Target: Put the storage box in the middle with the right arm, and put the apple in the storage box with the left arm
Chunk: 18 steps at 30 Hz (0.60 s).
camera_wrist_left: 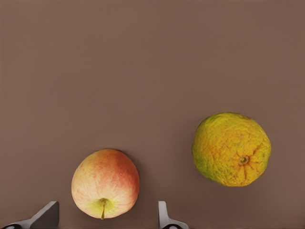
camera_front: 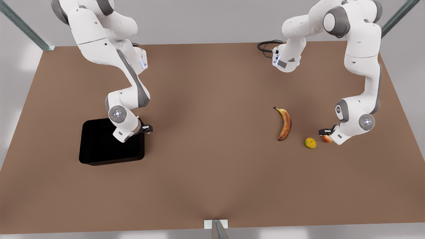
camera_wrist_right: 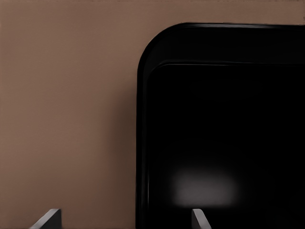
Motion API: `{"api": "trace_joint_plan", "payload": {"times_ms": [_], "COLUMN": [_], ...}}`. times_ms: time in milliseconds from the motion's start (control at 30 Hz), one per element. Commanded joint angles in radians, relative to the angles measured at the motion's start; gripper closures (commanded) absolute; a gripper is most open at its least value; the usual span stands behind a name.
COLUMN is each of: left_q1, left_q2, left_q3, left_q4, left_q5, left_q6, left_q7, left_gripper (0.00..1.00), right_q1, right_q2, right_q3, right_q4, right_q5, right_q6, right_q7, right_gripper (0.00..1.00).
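Black storage box (camera_front: 99, 152) sits off-centre, right end effector (camera_front: 143, 128) spread astride its wall. Left end effector (camera_front: 326, 132) gapes around the apple (camera_front: 327, 139). Both, I reckon, need closing next.

No legible text, label, brand, number or sign appears in any view. The arm housings, the storage box (camera_front: 99, 149), the fruit and the surface (camera_front: 212, 186) carry no readable markings.

Right tool (camera_front: 145, 128) over storage box (camera_front: 99, 149) edge, left tool (camera_front: 325, 132) at apple (camera_front: 327, 139) — banana (camera_front: 284, 123) nearby
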State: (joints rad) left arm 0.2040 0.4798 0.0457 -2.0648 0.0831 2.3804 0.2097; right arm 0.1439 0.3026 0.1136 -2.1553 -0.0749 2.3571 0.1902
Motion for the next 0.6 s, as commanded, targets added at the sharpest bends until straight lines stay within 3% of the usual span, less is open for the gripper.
{"api": "trace_joint_plan", "payload": {"times_ms": [0, 200, 233, 267, 300, 400, 467, 567], "left_q1": [0.000, -0.002, -0.002, 0.000, 0.000, 0.000, 0.000, 0.002], "left_q2": [0.002, 0.042, 0.051, 0.057, 0.057, 0.068, 0.068, 0.056], "left_q3": [0.000, 0.002, 0.002, 0.002, 0.002, 0.002, 0.002, 0.002], "left_q4": [0.000, 0.011, 0.023, 0.028, 0.028, 0.028, 0.028, 0.020], "left_q5": [0.000, 0.000, 0.000, 0.000, 0.000, 0.000, 0.000, 0.001], "left_q6": [0.002, 0.054, 0.057, 0.063, 0.065, 0.065, 0.065, 0.065], "left_q7": [0.000, 0.000, 0.000, 0.000, 0.000, 0.000, 0.000, 0.000], "left_gripper": [0.00, 0.01, 0.01, 0.01, 0.02, 0.04, 0.14, 0.15], "right_q1": [0.002, 0.019, 0.020, 0.020, 0.020, 0.019, 0.019, 0.022], "right_q2": [0.007, 0.056, 0.058, 0.058, 0.056, 0.053, 0.052, 0.050], "right_q3": [0.000, -0.011, -0.011, -0.012, -0.011, -0.012, -0.026, -0.029], "right_q4": [-0.001, 0.002, 0.002, 0.002, 0.002, 0.008, 0.008, 0.008], "right_q5": [0.000, 0.000, 0.000, 0.000, 0.000, 0.000, 0.000, 0.001], "right_q6": [0.017, 0.033, 0.031, 0.030, 0.030, 0.024, 0.027, 0.024], "right_q7": [0.000, 0.000, 0.000, 0.000, 0.000, -0.002, -0.037, -0.041], "right_gripper": [0.00, 0.03, 0.26, 0.57, 0.79, 0.79, 0.79, 0.79]}}
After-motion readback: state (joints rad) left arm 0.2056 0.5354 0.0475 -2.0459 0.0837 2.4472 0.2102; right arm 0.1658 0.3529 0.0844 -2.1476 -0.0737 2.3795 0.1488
